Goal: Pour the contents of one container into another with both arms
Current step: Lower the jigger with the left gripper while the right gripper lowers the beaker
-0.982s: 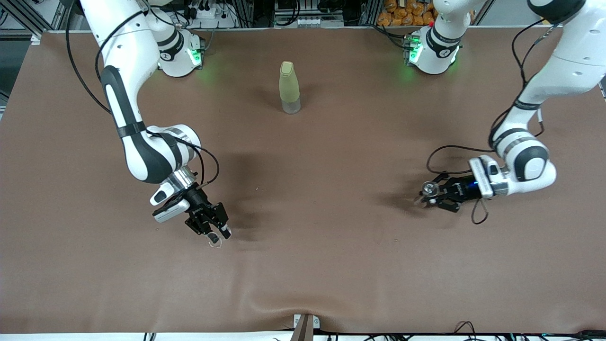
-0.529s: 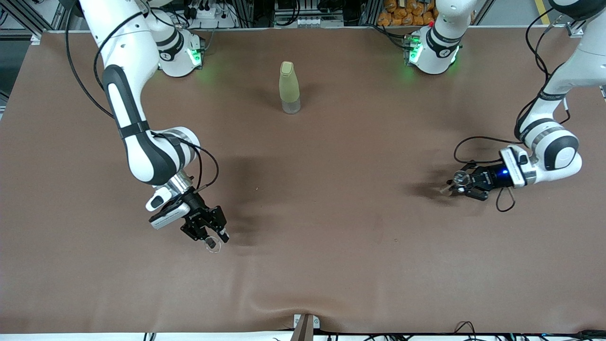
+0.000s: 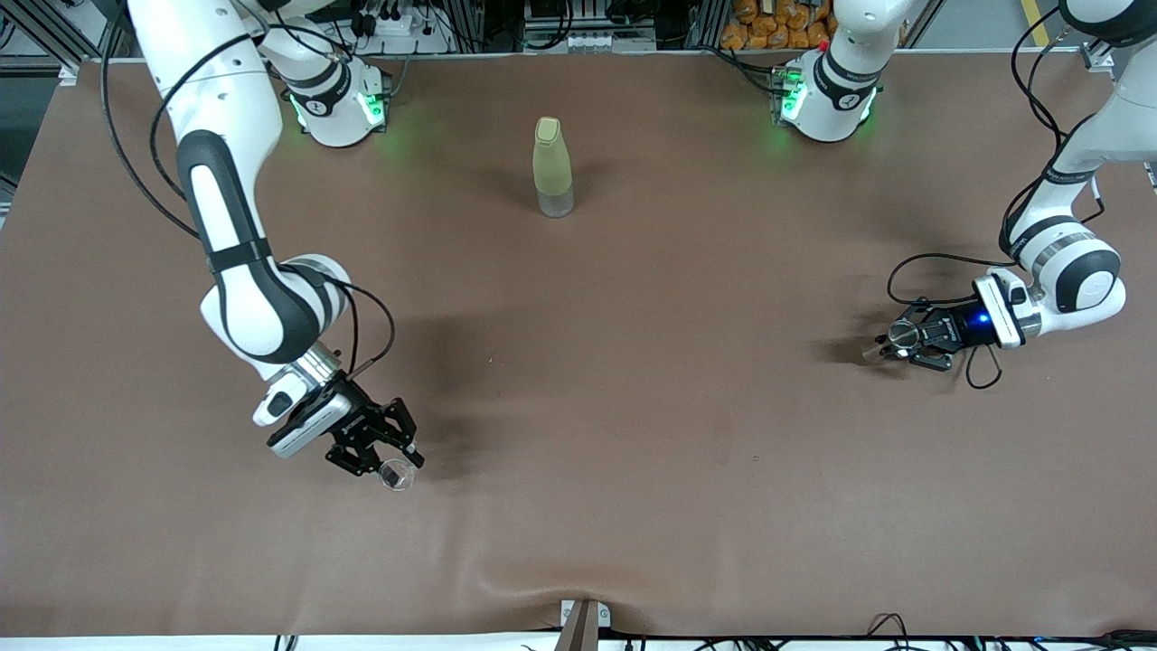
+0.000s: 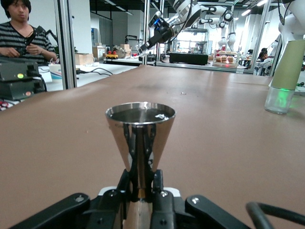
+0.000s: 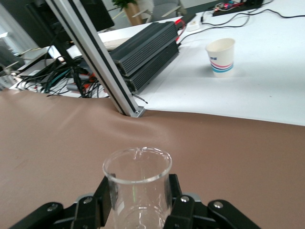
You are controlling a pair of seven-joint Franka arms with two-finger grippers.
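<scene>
Each tool point(image 3: 907, 344) point(image 3: 390, 458) grips its cup point(image 3: 900, 335) point(image 3: 395, 473) upright.

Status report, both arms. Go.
Left gripper shut on metal cup, upright, at its end of the table. Right gripper shut on glass cup. Far apart. Bottle clear of both.

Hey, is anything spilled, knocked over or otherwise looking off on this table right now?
Nothing stands out. The bottle stands upright, the right gripper holds the glass cup upright, the left gripper holds the metal cup by its waist, and no spill shows on the table.
</scene>
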